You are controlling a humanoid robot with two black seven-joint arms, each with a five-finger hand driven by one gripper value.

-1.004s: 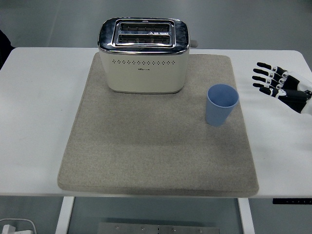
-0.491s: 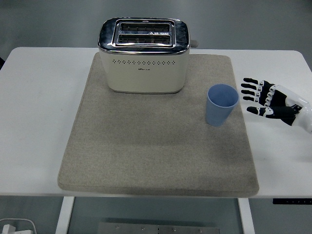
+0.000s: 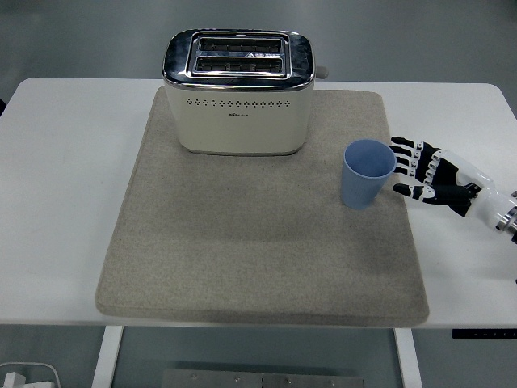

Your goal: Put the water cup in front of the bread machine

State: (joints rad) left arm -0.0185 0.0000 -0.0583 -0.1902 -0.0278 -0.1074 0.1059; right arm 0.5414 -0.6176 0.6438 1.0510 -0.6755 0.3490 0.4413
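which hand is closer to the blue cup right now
Right. The right hand is just to the right of the blue cup, fingers open toward it, not gripping. The left hand is out of view.

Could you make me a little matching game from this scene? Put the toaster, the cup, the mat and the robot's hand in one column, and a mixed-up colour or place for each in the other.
Things:
1. toaster
2. cup
3. mat
4. right hand

Descriptions:
A. blue, upright, near the mat's right edge
B. grey-beige, spread flat on the white table
C. cream with a shiny top, at the mat's far edge
D. black and white, fingers spread, just right of the cup

Pairs: 1-C, 2-A, 3-B, 4-D
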